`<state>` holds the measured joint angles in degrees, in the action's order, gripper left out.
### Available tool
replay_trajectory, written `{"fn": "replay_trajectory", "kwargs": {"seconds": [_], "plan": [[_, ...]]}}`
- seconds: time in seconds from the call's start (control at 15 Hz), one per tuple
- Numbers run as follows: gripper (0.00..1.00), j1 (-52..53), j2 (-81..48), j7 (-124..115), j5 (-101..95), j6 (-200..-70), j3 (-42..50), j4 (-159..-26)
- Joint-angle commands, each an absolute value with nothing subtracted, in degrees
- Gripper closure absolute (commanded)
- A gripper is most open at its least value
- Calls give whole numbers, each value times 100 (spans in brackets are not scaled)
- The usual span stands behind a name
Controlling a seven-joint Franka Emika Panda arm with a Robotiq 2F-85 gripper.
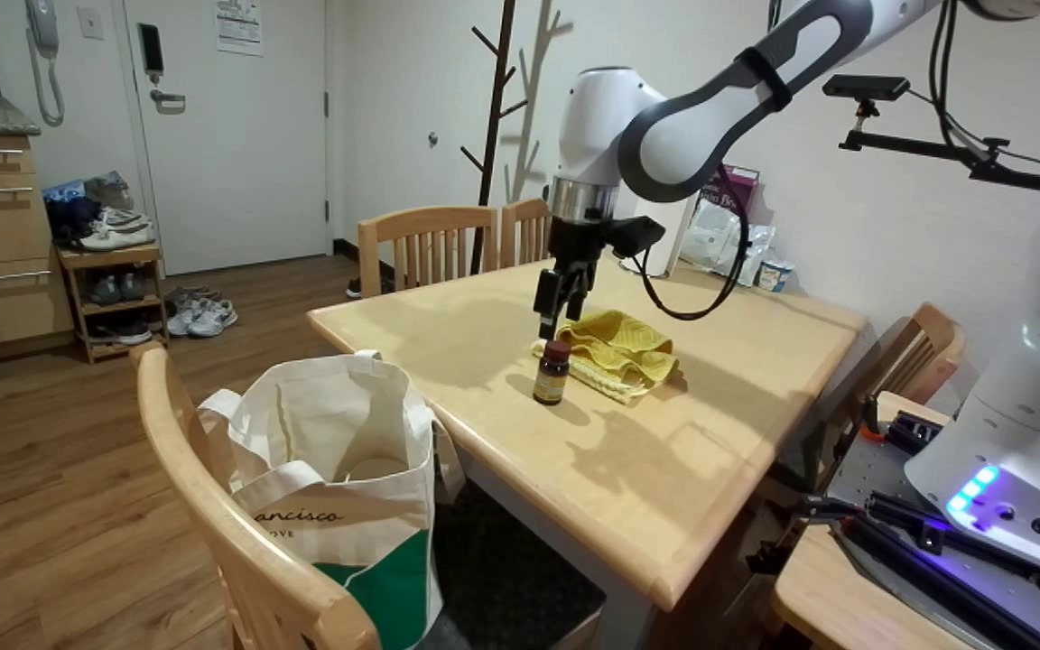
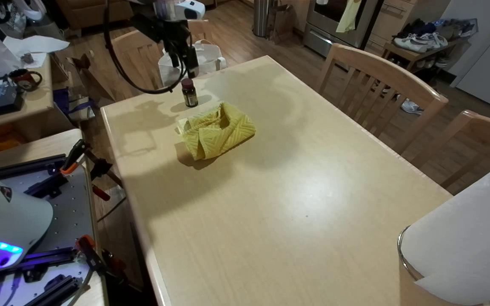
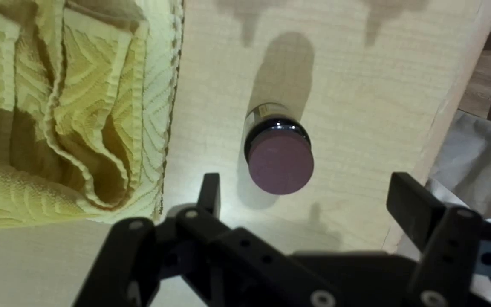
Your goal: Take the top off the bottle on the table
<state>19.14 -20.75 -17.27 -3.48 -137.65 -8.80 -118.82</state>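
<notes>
The small dark-brown bottle (image 1: 551,384) stands upright on the light-wood table (image 1: 448,348); it also shows in an exterior view (image 2: 191,99) and the wrist view (image 3: 271,116). Its dark-red top (image 1: 558,351) sits on it and shows as a round disc in the wrist view (image 3: 281,163). My gripper (image 1: 561,320) points down just above the bottle and holds nothing. In the wrist view the gripper (image 3: 309,194) is wide open. Its fingertips are apart from the top, one to each side and lower in the picture. The exact height gap is hard to tell.
A crumpled yellow cloth (image 1: 619,348) lies close beside the bottle. A tote bag (image 1: 330,451) stands on a chair by the table edge. A white paper roll (image 2: 466,238) stands at the table's far end from the bottle. Wooden chairs (image 2: 377,89) line the table.
</notes>
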Motion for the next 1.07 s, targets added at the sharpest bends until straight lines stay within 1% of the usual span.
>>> {"fn": "replay_trajectory", "kwargs": {"seconds": [0.0,0.53,0.6,0.67,0.87,1.0], "plan": [[0,1930,-2034,-1815,-413,-13617,-884,-11911],[0,1934,-2251,-1750,-399,-13647,-902,-11839],[25,1946,-2274,-1757,-427,-13633,-891,-11829],[26,1946,-2295,-1751,-417,-13637,-894,-11824],[47,1958,-2336,-1748,-413,-13643,-896,-11819],[59,1965,-2342,-1744,-407,-13640,-898,-11825]]}}
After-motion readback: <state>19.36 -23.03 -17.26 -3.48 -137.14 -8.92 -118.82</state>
